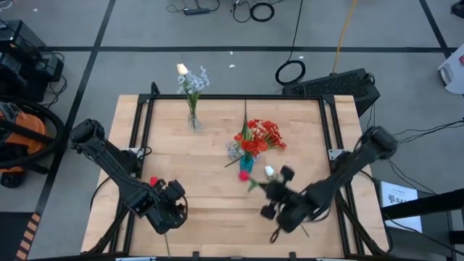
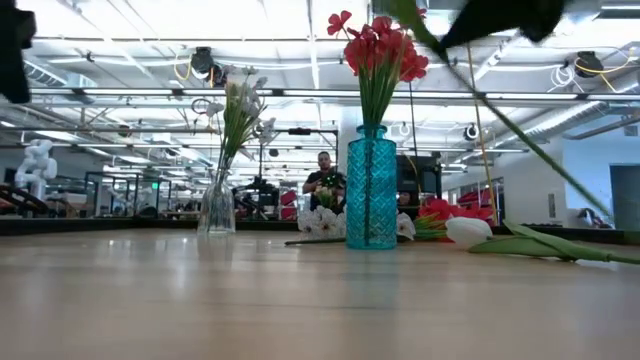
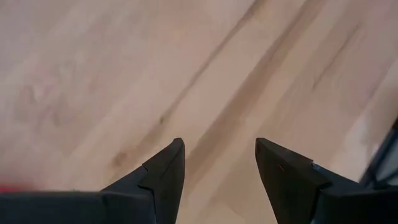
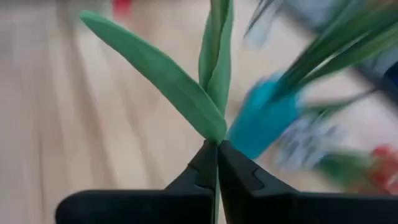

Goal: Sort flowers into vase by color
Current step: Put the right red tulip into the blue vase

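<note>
From above, the right claw (image 1: 274,197) lifts a green flower stem (image 1: 254,185) near the blue vase (image 1: 246,162) of red flowers (image 1: 262,134). At surface level, a white rosebud (image 2: 468,231) lies right of that vase. The left claw (image 3: 219,165) gapes over bare surface (image 3: 124,74). The right claw (image 4: 217,155) pinches the leafy stem (image 4: 214,50).

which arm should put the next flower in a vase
Right. Its claw is shut on a flower stem beside the blue vase. The left claw is open over bare table.
</note>
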